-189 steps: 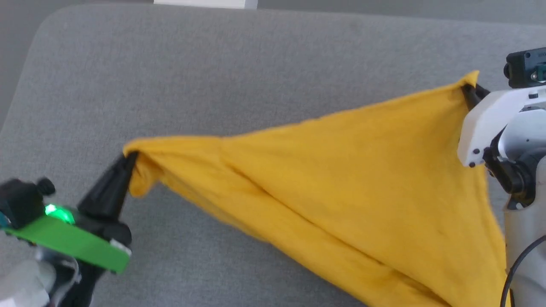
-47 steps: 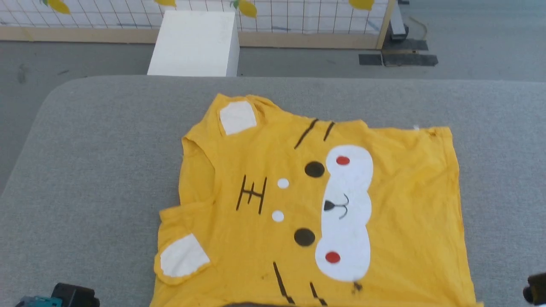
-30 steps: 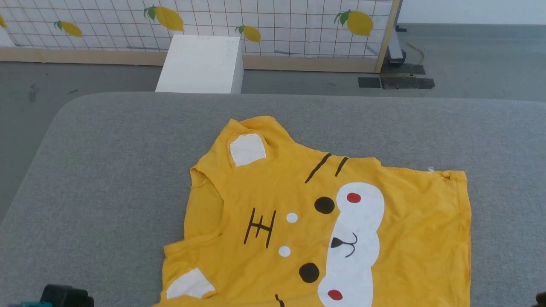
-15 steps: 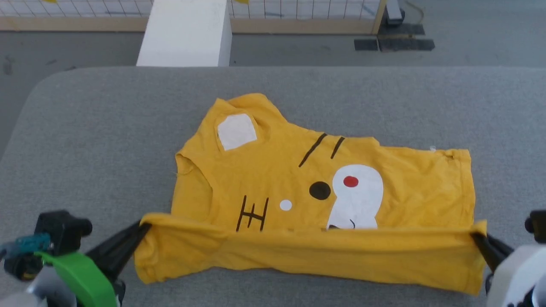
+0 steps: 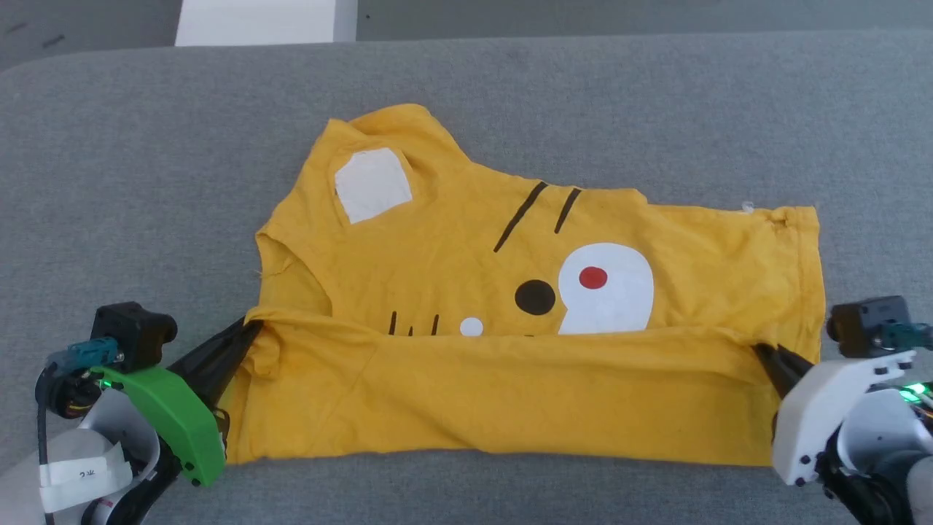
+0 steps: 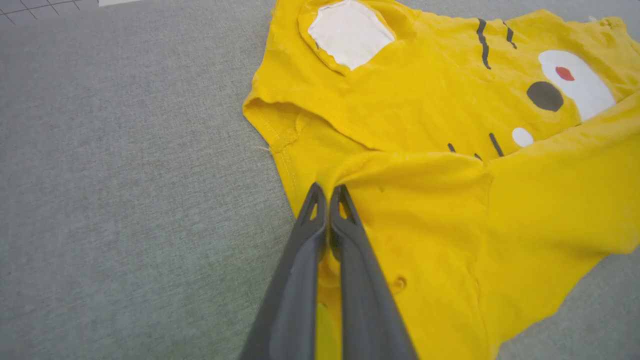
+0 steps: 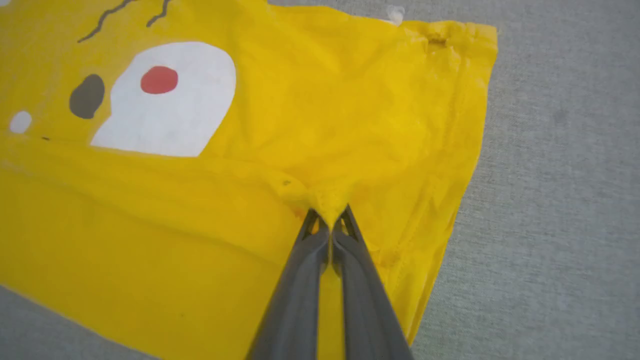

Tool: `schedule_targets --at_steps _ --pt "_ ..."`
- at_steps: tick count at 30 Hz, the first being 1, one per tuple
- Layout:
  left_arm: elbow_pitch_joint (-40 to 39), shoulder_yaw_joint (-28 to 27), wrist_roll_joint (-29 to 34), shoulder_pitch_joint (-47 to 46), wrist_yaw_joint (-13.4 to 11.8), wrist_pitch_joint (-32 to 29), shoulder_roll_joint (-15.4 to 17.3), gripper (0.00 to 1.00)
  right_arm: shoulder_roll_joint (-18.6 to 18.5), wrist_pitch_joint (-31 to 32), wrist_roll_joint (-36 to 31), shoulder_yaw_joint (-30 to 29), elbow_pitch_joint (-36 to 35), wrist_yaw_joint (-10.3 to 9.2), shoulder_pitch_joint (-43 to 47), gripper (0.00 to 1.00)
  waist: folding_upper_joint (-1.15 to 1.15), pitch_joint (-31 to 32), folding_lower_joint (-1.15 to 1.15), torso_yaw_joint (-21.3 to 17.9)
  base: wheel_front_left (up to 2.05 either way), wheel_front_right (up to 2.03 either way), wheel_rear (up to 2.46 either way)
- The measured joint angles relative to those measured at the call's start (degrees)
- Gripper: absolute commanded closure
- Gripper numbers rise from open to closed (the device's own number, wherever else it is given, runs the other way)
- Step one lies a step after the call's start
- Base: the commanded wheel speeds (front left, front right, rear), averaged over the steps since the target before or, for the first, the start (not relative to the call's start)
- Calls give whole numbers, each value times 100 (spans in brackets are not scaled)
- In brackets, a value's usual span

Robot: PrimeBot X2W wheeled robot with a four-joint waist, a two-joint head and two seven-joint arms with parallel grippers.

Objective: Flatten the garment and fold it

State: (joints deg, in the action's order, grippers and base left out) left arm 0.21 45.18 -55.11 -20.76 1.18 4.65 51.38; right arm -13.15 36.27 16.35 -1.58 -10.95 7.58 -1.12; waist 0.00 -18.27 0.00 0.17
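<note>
The yellow garment [image 5: 466, 240] lies print side up on the grey padded table [image 5: 146, 146]. Its near half is lifted and carried back over the print, showing the plain yellow reverse [image 5: 510, 394]. My left gripper [image 5: 251, 328] is shut on the left end of that lifted edge; in the left wrist view its fingertips [image 6: 327, 192] pinch the garment [image 6: 425, 115]. At the right end of the edge, my right gripper [image 5: 762, 351] is shut on the cloth, and its fingertips [image 7: 327, 217] pinch the garment [image 7: 325, 110] in the right wrist view. A white ear patch [image 5: 372, 182], black stripes and a white patch with a red dot [image 5: 593, 277] still show.
The table's grey surface [image 5: 656, 95] spreads around the garment on all sides. A white box [image 5: 255, 22] stands on the floor beyond the table's far edge at the upper left.
Both grippers have carried the near edge farther over the print, covering more of the face. The head camera has tilted down, so the wall has left the picture.
</note>
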Motion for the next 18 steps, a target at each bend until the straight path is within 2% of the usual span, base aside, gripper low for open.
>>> schedule_targets --at_steps 11,12,15,17,18 --pt "912 148 -146 -160 359 37 -452 100 134 -226 -30 126 869 0 -299 100 0 -183 0 -39 0 0 0" --pt "975 163 -180 -172 383 14 -489 100 135 -227 -30 118 909 1 -311 95 0 -172 0 -30 0 0 0" --pt "1117 178 -363 -197 415 -23 -600 99 177 -219 -24 56 1004 3 -334 58 0 -120 0 -12 0 0 0" --pt "1184 178 -409 -198 432 -19 -657 61 205 -191 -8 14 1021 3 -332 0 0 -74 0 -5 0 0 0" --pt "1204 179 -449 -197 432 -20 -683 51 236 -168 25 -27 1028 3 -326 0 0 -44 0 -2 0 0 0"
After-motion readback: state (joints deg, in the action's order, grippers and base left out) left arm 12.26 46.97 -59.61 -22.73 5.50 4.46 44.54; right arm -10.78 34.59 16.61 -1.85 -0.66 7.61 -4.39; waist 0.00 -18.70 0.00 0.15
